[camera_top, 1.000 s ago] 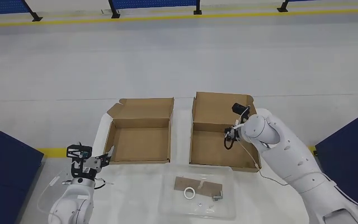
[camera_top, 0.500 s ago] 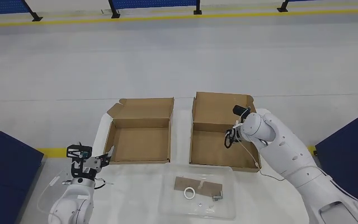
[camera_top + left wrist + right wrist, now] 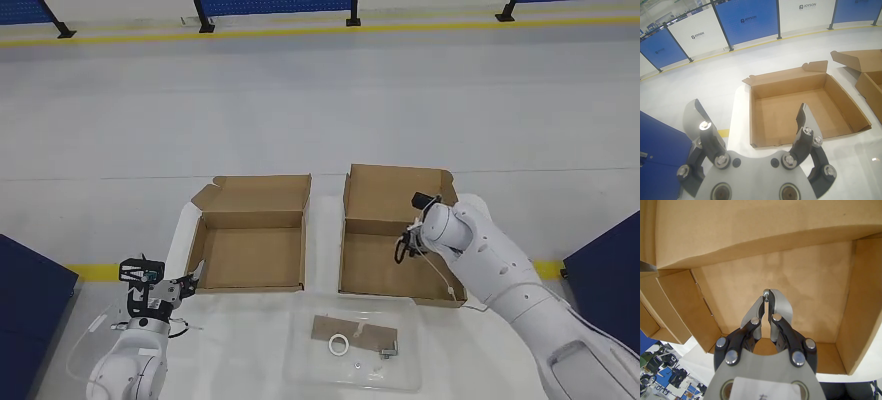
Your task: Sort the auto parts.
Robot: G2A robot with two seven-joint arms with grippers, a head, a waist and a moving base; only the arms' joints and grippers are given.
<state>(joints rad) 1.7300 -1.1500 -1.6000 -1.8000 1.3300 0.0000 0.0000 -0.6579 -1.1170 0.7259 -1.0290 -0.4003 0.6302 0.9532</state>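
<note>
**Auto-part sorting: screw held over the right-hand box**

The right gripper (image 3: 766, 298) was closed tight on a small silver metal screw (image 3: 766, 295). The part was pinched at the very fingertips, with its head showing just past them. Gripper and screw sat within the walls of the right-hand open brown cardboard box (image 3: 372, 262), over the bare floor of the box and well away from all four walls. Whether the screw touched the floor could not be told.

The left gripper (image 3: 748, 106) had its fingers spread wide with nothing between them. It was near the front left corner of the left-hand open brown cardboard box (image 3: 250, 258), outside that box and pointing toward it.

The two boxes stood side by side on the white table (image 3: 240, 335) – close, but apart – each with its lid flap folded back on the far side.

In front of the boxes, nearer the robot, lay a clear plastic tray (image 3: 404, 318). It held a flat brown cardboard piece (image 3: 352, 327), a small white ring (image 3: 339, 346) at that piece's near edge, and a small grey metal part (image 3: 388, 349) at its right end.
</note>
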